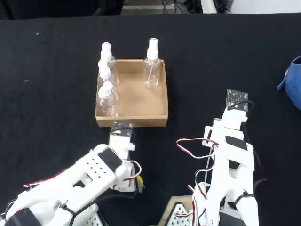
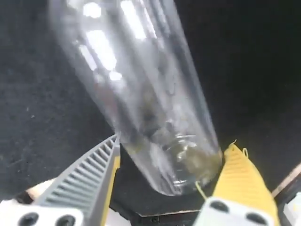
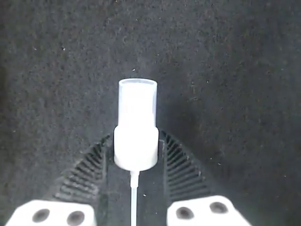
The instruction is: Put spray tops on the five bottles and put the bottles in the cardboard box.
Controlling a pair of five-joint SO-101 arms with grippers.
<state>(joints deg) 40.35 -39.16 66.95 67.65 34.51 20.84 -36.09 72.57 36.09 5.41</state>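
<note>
You have open black worktop (image 1: 51, 70) on every side of the shallow brown cardboard box (image 1: 134, 121), which sits near the centre. The widest stretches lie to the box's left and between the box and the right arm (image 1: 230, 160). A blue object (image 1: 294, 84) intrudes at the worktop's right edge, well apart from both arms. The left arm (image 1: 94, 172) ends just beside the box's near wall, so the margin there is tight.

Inside the box, three clear plastic bottles with white spray tops (image 1: 104, 75) stand upright in a row along the left wall. A fourth capped bottle (image 1: 152, 66) stands upright at the far right corner. Room on the box floor lies in the middle and near right.

Your left gripper (image 2: 174, 143) is part open around a fifth clear plastic bottle (image 2: 146, 94) near one end, a grey finger and a yellow finger at its sides. The bottle slants away from the gripper. Its far end is cut off, so whether it carries a top cannot be told.

Your right gripper (image 3: 136, 140) clamps a white spray top with a translucent cap (image 3: 136, 122) by its collar. The cap points away from the gripper, and the thin dip tube (image 3: 133, 197) runs back between the fingers, over bare worktop.
</note>
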